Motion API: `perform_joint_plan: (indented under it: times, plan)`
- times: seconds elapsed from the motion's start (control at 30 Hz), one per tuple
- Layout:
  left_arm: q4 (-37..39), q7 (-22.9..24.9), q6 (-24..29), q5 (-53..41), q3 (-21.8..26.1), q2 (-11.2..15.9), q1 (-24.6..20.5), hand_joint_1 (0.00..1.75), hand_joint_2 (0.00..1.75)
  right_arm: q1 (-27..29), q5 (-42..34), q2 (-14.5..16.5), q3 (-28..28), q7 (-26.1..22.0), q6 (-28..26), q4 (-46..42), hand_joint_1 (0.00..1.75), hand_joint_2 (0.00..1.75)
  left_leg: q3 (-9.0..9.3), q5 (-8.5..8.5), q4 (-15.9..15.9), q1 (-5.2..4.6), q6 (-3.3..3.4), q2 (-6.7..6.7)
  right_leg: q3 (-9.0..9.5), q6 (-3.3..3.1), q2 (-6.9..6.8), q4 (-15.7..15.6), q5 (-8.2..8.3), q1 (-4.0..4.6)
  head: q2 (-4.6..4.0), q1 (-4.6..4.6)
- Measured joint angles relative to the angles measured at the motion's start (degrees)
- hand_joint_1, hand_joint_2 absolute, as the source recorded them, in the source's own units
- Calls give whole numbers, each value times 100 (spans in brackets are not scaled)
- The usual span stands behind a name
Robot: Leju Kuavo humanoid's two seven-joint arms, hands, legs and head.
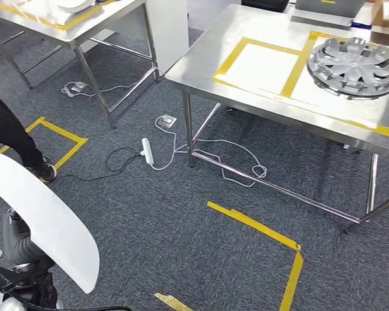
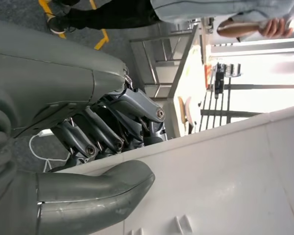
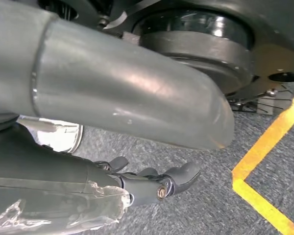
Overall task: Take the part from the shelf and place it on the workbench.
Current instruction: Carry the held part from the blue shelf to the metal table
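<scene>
A large white curved part (image 1: 45,217) fills the lower left of the head view, with my left hand (image 1: 17,241) under it. In the left wrist view the left hand (image 2: 112,132) grips the edge of the white part (image 2: 230,181), thumb on one face and dark fingers on the other. The steel workbench (image 1: 207,61) stands ahead to the right, with a yellow-taped rectangle (image 1: 259,68) on top. My right hand (image 3: 149,183) hangs over the carpet, holding nothing, its fingers stretched out.
A silver hubcap (image 1: 354,65) lies on the workbench's right side. A second steel table (image 1: 85,26) stands at the back left. A power strip (image 1: 147,150) and cables lie on the floor between them. A person's leg (image 1: 13,136) is at the left. Yellow tape (image 1: 261,227) marks the carpet.
</scene>
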Motion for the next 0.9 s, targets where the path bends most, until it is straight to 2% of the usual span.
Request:
perform_joint_plan:
  times: [0.03,0.07,0.1,0.13,0.17,0.2,0.23,0.27,0.3,0.37,0.5,0.53,0.6,0.63,0.67,0.73,0.77,0.8,0.83,0.9]
  plan:
    - [0,-61,-18,-121,23,20,14,164,175,-12,-12,-1,13,-10,0,0,0,0,-169,-128,350,4,-7,-25,-1,-3,73,2,2,3,0,2]
    - [0,-142,-49,-279,52,47,26,164,175,-18,-35,-1,38,-27,1,1,0,0,-276,-141,549,5,-9,-32,1,-3,149,4,2,6,0,1]
    - [0,-221,-87,-433,90,77,35,164,175,-22,-65,-2,68,-49,1,3,0,0,-295,-39,548,5,-5,-37,5,-3,228,8,1,7,0,2]
    - [-1,-284,-128,-560,139,109,43,164,175,-28,-98,-2,100,-75,1,5,0,0,-214,166,329,7,6,-64,12,-2,311,13,1,7,0,1]
    - [-2,-329,-166,-656,192,136,50,164,175,-38,-130,-3,131,-99,1,8,0,0,-67,415,-36,13,23,-151,16,1,393,18,1,5,0,1]
    - [-4,-356,-194,-717,250,160,57,164,175,-56,-154,-4,159,-117,1,9,0,0,80,597,-399,28,50,-323,10,12,468,31,1,10,0,3]
    - [-11,-377,-217,-763,305,179,65,164,175,-77,-173,-10,188,-133,1,9,0,0,197,703,-704,44,72,-480,-15,31,543,48,4,11,0,3]
    - [-17,-391,-234,-792,348,198,75,164,175,-95,-188,-17,210,-143,1,9,0,0,255,732,-874,53,91,-600,-55,61,612,59,13,5,0,6]
    - [-25,-404,-246,-807,380,214,81,164,175,-105,-197,-26,231,-149,1,9,0,0,266,709,-931,54,108,-648,-98,99,680,65,26,-4,0,6]
    - [-33,-417,-259,-818,408,233,89,164,175,-105,-206,-38,251,-155,1,9,0,0,261,702,-944,38,120,-583,-150,151,765,56,49,-29,0,4]
    - [-39,-430,-267,-834,421,236,87,164,175,-101,-214,-47,267,-154,0,9,0,0,267,716,-964,47,142,-526,-173,173,780,57,49,-35,0,3]
    - [-49,-445,-286,-867,438,237,93,164,175,-104,-223,-56,291,-154,-1,7,0,0,275,725,-986,54,173,-445,-252,194,625,191,-48,-27,0,23]
    - [-67,-480,-338,-991,494,254,139,164,175,-138,-264,-88,352,-168,-1,4,0,0,288,735,-1027,56,241,-106,-701,261,232,1100,-486,-15,0,65]
    - [-72,-490,-361,-1039,516,263,164,164,175,-156,-281,-97,376,-177,-1,4,0,0,292,725,-1027,43,255,54,-848,286,35,1436,-627,-10,0,85]
    - [-72,-494,-370,-1070,531,271,182,164,175,-168,-295,-107,389,-184,-1,5,0,0,299,715,-1025,36,252,188,-856,297,-31,1512,-616,-13,0,86]
    - [-74,-499,-373,-1075,538,271,184,164,175,-171,-301,-115,401,-186,-2,7,0,0,335,690,-1022,26,220,315,-377,273,-222,671,-256,-4,0,88]
    - [-75,-501,-373,-1076,541,274,184,164,175,-174,-302,-118,404,-187,-2,7,0,0,354,675,-1017,11,195,366,-175,250,-316,327,-140,4,0,84]
    - [-78,-504,-374,-1078,547,280,184,164,175,-180,-302,-120,406,-191,-2,7,0,0,370,665,-1013,-4,168,409,-54,225,-375,121,-83,12,0,80]
    - [-81,-505,-376,-1080,555,286,184,164,175,-185,-302,-121,408,-195,-2,7,0,0,382,660,-1011,-16,140,451,-31,200,-379,65,-80,23,0,75]
    - [-88,-509,-384,-1089,570,300,183,164,175,-181,-303,-122,414,-202,-2,7,0,0,402,640,-1007,-6,75,506,-54,140,-259,62,-55,17,0,71]
